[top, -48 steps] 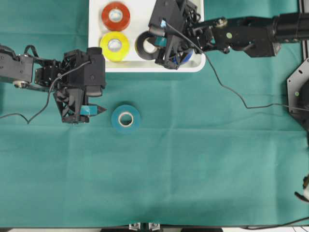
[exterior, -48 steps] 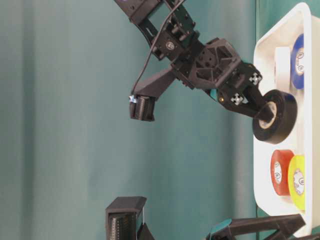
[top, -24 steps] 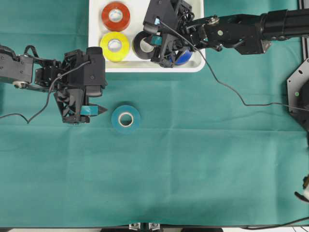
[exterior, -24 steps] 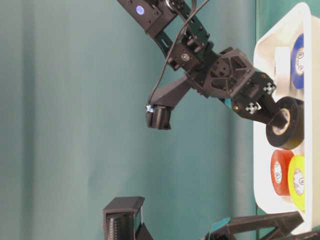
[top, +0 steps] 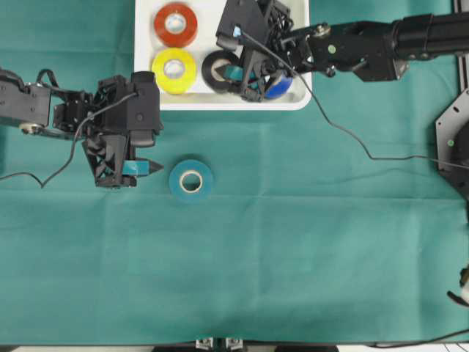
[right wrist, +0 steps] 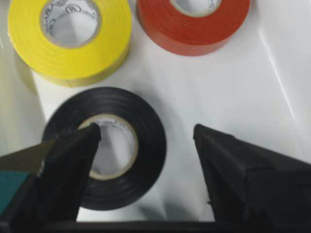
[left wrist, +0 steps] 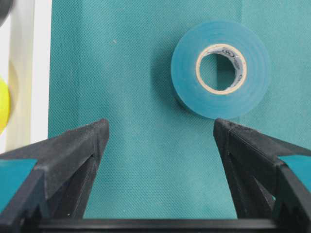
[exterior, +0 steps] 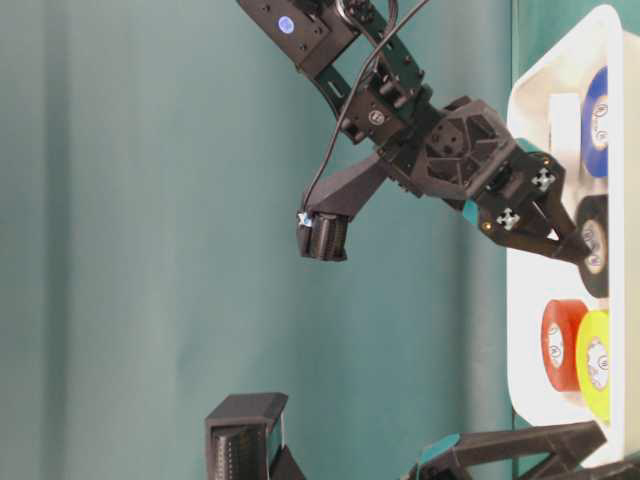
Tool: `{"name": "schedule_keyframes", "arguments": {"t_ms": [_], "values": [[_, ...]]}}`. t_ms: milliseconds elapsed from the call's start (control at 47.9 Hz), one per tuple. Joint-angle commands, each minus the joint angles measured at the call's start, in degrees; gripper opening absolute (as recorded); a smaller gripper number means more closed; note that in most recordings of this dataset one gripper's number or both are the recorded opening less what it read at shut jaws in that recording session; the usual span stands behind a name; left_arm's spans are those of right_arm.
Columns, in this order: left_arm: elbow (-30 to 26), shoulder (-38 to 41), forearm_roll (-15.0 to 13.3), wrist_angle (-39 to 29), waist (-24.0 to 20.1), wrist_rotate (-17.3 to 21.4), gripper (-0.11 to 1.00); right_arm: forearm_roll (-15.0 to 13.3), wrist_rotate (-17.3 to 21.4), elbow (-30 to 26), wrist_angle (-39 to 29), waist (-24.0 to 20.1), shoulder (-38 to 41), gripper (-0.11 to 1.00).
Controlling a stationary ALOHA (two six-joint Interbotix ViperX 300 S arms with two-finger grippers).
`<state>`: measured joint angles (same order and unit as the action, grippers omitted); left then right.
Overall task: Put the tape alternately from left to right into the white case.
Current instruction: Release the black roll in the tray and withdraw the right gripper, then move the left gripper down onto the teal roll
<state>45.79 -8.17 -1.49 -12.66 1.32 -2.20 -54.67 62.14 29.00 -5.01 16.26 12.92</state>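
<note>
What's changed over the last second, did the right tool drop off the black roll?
Yes. The right tool carried the black roll leftward and down into the tray, then opened; the roll now lies flat beside the yellow roll. The left tool, the teal roll on the cloth and the red roll stayed put.

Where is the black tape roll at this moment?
In the overhead view the black roll lies flat in the white case near its front rim, right of the yellow roll, with the right end effector open over it.
</note>
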Motion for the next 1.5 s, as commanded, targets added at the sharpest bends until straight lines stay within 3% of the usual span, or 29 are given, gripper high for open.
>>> {"name": "schedule_keyframes", "arguments": {"t_ms": [0, 459, 919, 1483], "values": [[-0.53, -0.44, 0.0, 0.35, 0.18, 0.0, 0.42, -0.18, 0.0, -0.79, 0.35, 0.09, -1.05, 0.83], [-0.79, -0.44, -0.09, 0.35, 0.18, 0.0, 0.42, -0.18, 0.09, 0.62, 0.44, -0.88, -3.6, 0.82], [-1.05, -0.44, 0.0, 0.44, 0.18, 0.0, 0.42, -0.18, 0.0, 11.34, 6.77, -8.17, -17.49, 0.82], [-2.46, -0.44, -0.09, 1.23, 1.93, 0.0, 0.42, -0.18, -0.09, 18.28, 8.0, -13.45, -21.53, 0.82]]}}
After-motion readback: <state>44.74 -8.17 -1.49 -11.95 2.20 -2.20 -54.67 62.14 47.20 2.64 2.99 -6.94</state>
